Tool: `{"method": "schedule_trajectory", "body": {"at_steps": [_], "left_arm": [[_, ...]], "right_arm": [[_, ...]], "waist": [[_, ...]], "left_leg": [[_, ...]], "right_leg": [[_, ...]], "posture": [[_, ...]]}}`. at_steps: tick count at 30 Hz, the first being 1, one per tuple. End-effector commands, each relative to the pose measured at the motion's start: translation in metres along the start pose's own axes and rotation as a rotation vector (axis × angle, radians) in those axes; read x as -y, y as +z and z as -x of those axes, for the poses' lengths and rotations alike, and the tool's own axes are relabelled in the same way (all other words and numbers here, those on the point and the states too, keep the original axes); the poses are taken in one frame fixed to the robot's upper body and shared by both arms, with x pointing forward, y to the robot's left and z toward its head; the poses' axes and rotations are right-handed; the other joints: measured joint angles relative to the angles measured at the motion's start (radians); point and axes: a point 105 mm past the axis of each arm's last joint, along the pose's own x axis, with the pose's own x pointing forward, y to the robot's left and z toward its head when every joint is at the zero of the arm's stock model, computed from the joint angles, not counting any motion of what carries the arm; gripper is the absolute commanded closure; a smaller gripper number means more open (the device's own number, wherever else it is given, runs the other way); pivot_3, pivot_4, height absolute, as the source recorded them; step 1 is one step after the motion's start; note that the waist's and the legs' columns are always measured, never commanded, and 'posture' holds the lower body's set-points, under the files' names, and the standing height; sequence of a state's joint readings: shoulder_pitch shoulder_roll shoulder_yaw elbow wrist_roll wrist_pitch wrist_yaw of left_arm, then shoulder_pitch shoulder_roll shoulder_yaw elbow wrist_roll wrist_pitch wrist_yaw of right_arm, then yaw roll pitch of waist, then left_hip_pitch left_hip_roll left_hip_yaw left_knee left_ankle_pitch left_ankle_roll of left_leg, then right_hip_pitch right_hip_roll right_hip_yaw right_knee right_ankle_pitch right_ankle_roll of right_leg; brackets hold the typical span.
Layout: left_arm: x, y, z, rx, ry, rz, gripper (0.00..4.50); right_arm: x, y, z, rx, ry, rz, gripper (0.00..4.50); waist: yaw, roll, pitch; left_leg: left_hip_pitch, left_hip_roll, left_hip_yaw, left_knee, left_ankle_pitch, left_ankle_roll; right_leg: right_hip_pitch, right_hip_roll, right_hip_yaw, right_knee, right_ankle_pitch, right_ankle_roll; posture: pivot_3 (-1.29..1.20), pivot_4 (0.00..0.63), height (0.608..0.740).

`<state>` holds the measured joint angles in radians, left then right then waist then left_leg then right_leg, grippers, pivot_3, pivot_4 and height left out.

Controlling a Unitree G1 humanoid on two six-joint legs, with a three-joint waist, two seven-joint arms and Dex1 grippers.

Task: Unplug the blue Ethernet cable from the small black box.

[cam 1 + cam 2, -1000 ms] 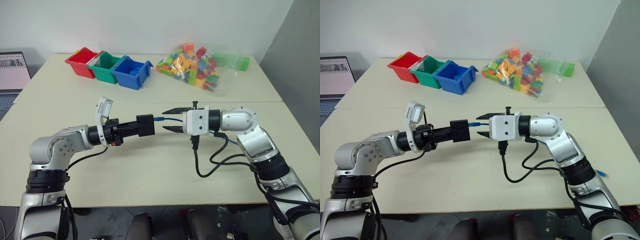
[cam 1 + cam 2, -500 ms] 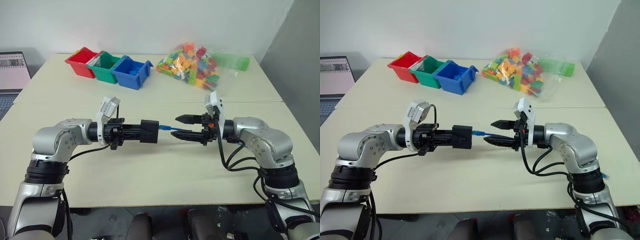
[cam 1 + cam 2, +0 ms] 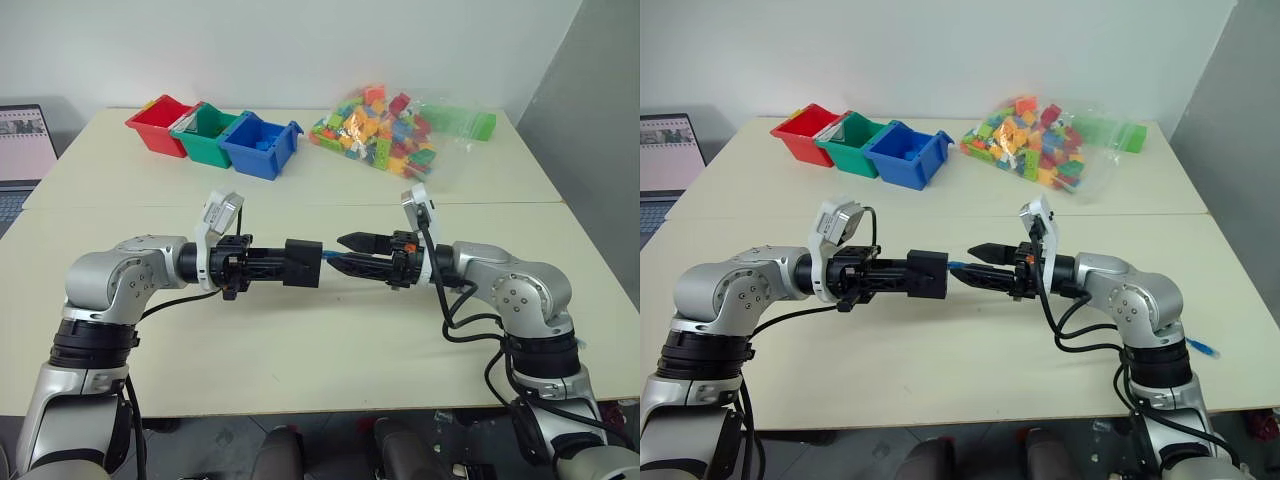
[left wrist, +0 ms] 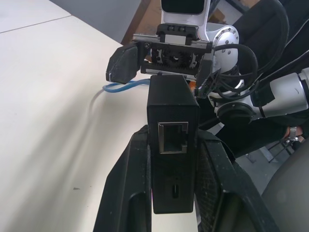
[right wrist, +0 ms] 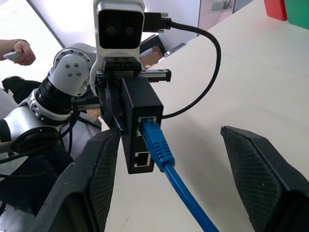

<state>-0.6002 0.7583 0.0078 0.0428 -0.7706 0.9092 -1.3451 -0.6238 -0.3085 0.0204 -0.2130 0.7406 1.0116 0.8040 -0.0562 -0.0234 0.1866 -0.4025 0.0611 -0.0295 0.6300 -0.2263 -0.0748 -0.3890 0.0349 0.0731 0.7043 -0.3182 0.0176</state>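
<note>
Two end effectors meet above the middle of the counter [image 3: 300, 330], pointing at each other. We see the left end effector [image 4: 171, 193] clamped on the box [image 3: 302, 263], one finger pressed against each side, holding it level above the counter with its ports facing the right arm. The cable [image 5: 161, 154] is plugged into the upper port of the box; the port below it stands free. From the plug the cable runs toward the right arm, passing between the fingers [image 5: 260, 169] of the right end effector [image 3: 340, 252]. Those fingers stand wide apart, one on each side of the cable and just short of the box, not touching the cable in the right wrist view. On the far part of the counter we note a red bin [image 3: 158, 124], a green bin [image 3: 205, 133] and a blue bin [image 3: 257, 146] side by side, and to their right a bag of bricks [image 3: 385, 130]. A laptop [image 3: 25, 140] sits at the far left edge.
</note>
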Motion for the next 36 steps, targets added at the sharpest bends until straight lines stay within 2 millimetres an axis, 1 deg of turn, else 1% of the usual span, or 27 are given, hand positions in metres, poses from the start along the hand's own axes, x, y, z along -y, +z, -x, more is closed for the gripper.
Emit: {"method": "schedule_trajectory", "body": {"at_steps": [1,21,23,24,25,32,33,36], "left_arm": [[0.0064,0.0119,0.0022,0.025,-0.005,-0.065,3.71],[0.0072,0.0105,0.0014,0.029,0.01,-0.083,3.71],[0.0074,0.0105,0.0011,0.03,0.011,-0.084,3.71],[0.0078,0.0102,0.0008,0.03,0.01,-0.084,3.71],[0.0081,0.0098,0.0006,0.029,0.009,-0.084,3.71],[0.0084,0.0067,0.0033,0.012,0.014,-0.085,3.71],[0.0083,0.0064,0.0037,0.01,0.015,-0.085,3.71],[0.008,0.0056,0.0043,0.007,0.016,-0.083,3.71]], "right_arm": [[-0.0092,0.0117,-0.0023,0.025,0.038,0.041,1.0],[-0.0062,0.0073,-0.0085,-0.021,0.021,0.067,1.0],[-0.0059,0.0068,-0.0088,-0.022,0.02,0.068,1.36],[-0.0058,0.0068,-0.0087,-0.021,0.019,0.066,1.48],[-0.0056,0.0067,-0.0087,-0.021,0.018,0.067,1.73],[-0.0087,0.0097,-0.0072,-0.007,0.05,0.028,3.13],[-0.01,0.0099,-0.0066,-0.008,0.059,0.02,3.4],[-0.0114,0.0102,-0.0058,-0.01,0.071,0.008,3.98]], "waist": [[0.0,0.0,0.0],[0.0,0.0,0.0],[0.0,0.0,0.0],[0.0,0.0,0.0],[0.0,0.0,0.0],[0.0,0.0,0.0],[0.0,0.0,0.0],[0.0,0.0,0.0]], "left_leg": [[0.0,0.0,0.0,0.0,0.0,0.0],[0.0,0.0,0.0,0.0,0.0,0.0],[-0.001,0.0,0.0,0.0,0.0,0.0],[-0.001,0.0,0.0,0.0,0.0,0.0],[-0.001,0.0,0.0,0.0,0.0,0.0],[-0.001,0.0,0.0,-0.001,0.0,0.0],[-0.001,0.0,0.0,-0.001,0.0,0.0],[-0.001,0.0,0.0,-0.001,0.0,0.0]], "right_leg": [[0.0,0.0,0.0,0.0,0.0,0.0],[0.0,0.0,0.0,-0.001,0.0,0.0],[0.0,0.0,0.0,-0.001,0.0,0.0],[0.0,0.0,0.0,-0.001,0.0,0.0],[0.0,0.0,0.0,-0.001,0.0,0.0],[0.0,0.0,0.0,-0.002,0.0,0.0],[0.0,0.0,0.0,-0.002,0.0,0.0],[0.0,0.0,0.0,-0.002,0.0,0.0]], "posture": [[0.0,0.15,0.74],[0.0,0.15,0.74],[0.0,0.15,0.74],[0.0,0.15,0.74],[0.0,0.15,0.74],[0.0,0.15,0.74],[0.0,0.15,0.74],[0.0,0.15,0.74]]}}
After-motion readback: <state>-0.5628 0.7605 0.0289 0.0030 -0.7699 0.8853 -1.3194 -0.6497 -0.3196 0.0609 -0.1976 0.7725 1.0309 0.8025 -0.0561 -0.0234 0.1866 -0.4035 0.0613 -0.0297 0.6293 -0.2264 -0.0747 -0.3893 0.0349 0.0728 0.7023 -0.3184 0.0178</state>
